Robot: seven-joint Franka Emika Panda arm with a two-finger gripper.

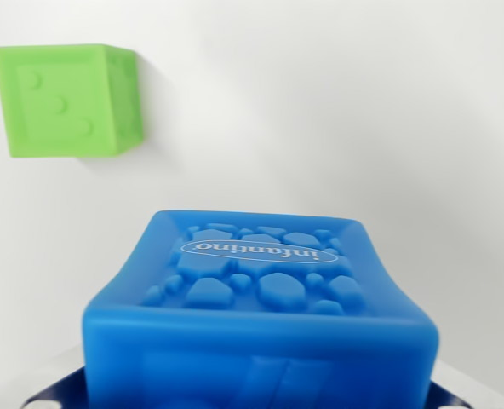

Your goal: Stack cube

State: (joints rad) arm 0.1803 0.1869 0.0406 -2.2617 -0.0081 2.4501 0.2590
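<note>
A soft blue cube (pixel 260 315) with a raised pebble pattern and the word "infantino" on its top face fills the lower middle of the wrist view. Its side walls bow inward, pinched between my gripper (pixel 252 399). Only dark blue finger parts (pixel 35 397) peek out at the bottom corners, so the gripper is shut on the blue cube. A green cube (pixel 65 100) with three raised dots on its face rests on the white surface at the upper left, well apart from the blue one.
A plain white surface (pixel 363 128) stretches around both cubes. Nothing else is in view.
</note>
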